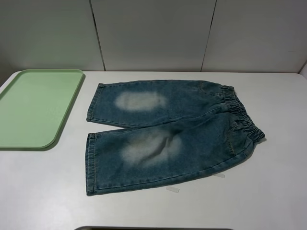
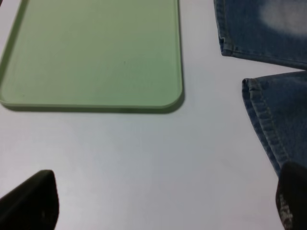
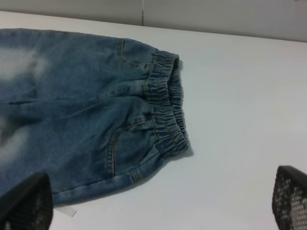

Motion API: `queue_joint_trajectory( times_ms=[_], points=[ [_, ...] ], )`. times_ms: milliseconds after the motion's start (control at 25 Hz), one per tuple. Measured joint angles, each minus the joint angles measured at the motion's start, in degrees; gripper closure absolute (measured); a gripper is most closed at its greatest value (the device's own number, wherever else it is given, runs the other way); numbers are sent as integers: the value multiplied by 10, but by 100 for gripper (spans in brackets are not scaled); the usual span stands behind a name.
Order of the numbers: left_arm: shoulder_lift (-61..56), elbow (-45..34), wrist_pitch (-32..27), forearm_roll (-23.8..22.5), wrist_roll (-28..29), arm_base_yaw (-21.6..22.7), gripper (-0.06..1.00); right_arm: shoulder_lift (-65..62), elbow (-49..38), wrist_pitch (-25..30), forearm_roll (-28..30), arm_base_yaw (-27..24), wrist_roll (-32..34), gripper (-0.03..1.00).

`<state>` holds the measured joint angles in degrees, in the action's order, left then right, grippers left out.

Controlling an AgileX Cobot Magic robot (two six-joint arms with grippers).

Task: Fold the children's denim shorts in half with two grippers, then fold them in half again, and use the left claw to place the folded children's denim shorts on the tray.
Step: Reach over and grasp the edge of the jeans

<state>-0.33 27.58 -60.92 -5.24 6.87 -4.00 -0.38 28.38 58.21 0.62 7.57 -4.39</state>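
Note:
The children's denim shorts (image 1: 168, 134) lie spread flat on the white table, leg hems toward the left and the elastic waistband (image 1: 242, 117) at the right. The light green tray (image 1: 36, 108) lies empty at the far left. Neither gripper shows in the exterior view. In the left wrist view my left gripper (image 2: 160, 211) is open and empty above bare table, between the tray (image 2: 96, 52) and the leg hems (image 2: 268, 115). In the right wrist view my right gripper (image 3: 158, 206) is open and empty, near the waistband (image 3: 168, 110).
The white table (image 1: 268, 191) reaches to a pale panelled wall (image 1: 153, 33) at the back. Two small white tags (image 1: 172, 189) stick out at the shorts' near edge. A dark edge (image 1: 153, 228) shows at the bottom of the exterior view.

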Motion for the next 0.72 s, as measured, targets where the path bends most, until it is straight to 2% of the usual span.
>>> queue_joint_trajectory(
  times_ms=[160, 400, 720],
  points=[
    [0, 0, 0, 0, 0, -1, 5, 0, 0, 0, 0, 0, 0, 27],
    [0, 0, 0, 0, 0, -26, 5, 0, 0, 0, 0, 0, 0, 27],
    [0, 0, 0, 0, 0, -26, 5, 0, 0, 0, 0, 0, 0, 27]
  ],
)
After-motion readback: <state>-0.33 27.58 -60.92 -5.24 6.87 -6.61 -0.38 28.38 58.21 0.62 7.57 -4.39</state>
